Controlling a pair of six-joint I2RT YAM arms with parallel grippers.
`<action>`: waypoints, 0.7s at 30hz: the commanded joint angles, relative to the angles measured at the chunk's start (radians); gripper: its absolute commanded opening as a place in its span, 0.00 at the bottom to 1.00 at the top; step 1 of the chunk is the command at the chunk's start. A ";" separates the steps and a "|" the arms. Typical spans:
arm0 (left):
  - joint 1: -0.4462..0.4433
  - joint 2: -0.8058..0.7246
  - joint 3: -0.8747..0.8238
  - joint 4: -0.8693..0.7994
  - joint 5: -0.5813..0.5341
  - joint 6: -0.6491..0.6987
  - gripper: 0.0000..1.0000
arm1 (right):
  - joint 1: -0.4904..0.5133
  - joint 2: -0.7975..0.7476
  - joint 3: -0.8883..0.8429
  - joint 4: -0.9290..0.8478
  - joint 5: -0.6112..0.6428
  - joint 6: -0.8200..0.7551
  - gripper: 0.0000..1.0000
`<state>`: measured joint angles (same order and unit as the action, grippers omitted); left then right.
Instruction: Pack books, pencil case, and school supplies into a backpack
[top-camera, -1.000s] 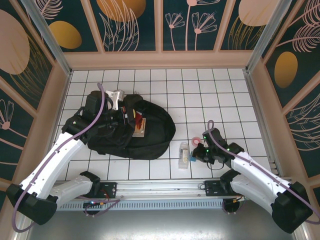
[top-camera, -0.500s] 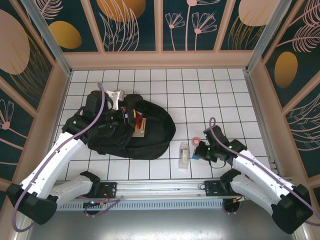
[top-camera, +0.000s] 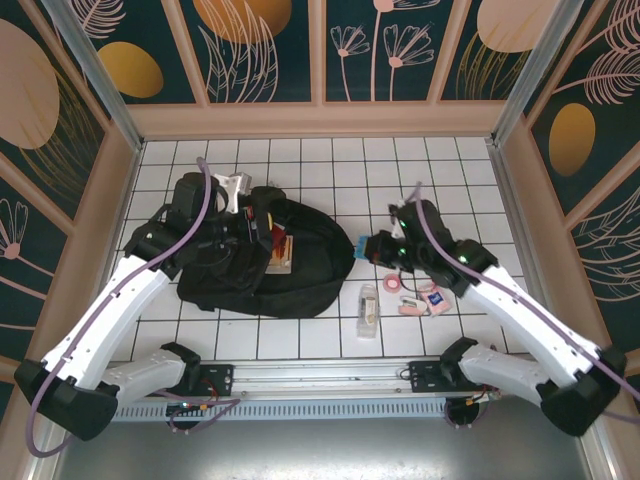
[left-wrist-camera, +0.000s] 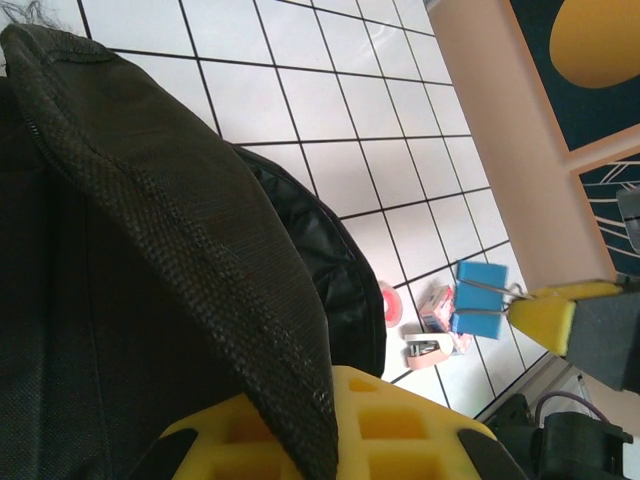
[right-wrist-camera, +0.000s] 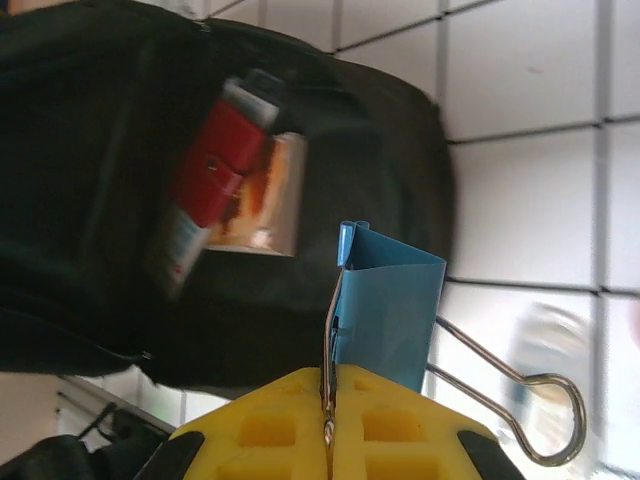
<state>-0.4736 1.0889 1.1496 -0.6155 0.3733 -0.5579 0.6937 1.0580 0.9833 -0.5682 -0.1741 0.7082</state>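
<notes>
Blue binder clip (right-wrist-camera: 388, 300) clamped in right gripper (right-wrist-camera: 327, 395); left gripper (left-wrist-camera: 325, 425) pinches black backpack (top-camera: 305, 275) flap

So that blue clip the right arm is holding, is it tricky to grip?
Probably stiff: the blue clip holds its folded shape in the shut jaws. Likely light, hanging from a thin edge grip. Its wire handle looks hinged, so it may swing.

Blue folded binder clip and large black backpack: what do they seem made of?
Blue folded binder clip: probably painted sheet metal, smooth, with shiny bare wire handles. Large black backpack: matte woven fabric, likely synthetic; the coarse weave shows along its edge.
</notes>
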 joint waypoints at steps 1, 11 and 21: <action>-0.005 -0.012 0.075 0.032 0.002 0.021 0.00 | 0.040 0.154 0.064 0.253 -0.098 0.001 0.00; -0.005 -0.020 0.128 -0.002 -0.043 0.039 0.00 | 0.123 0.611 0.225 0.702 -0.270 0.127 0.00; -0.005 -0.041 0.138 0.007 -0.143 0.070 0.00 | 0.199 0.923 0.329 1.006 -0.399 0.362 0.00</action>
<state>-0.4736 1.0863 1.2240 -0.6868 0.2768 -0.5274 0.8730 1.9488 1.2530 0.2985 -0.5137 0.9836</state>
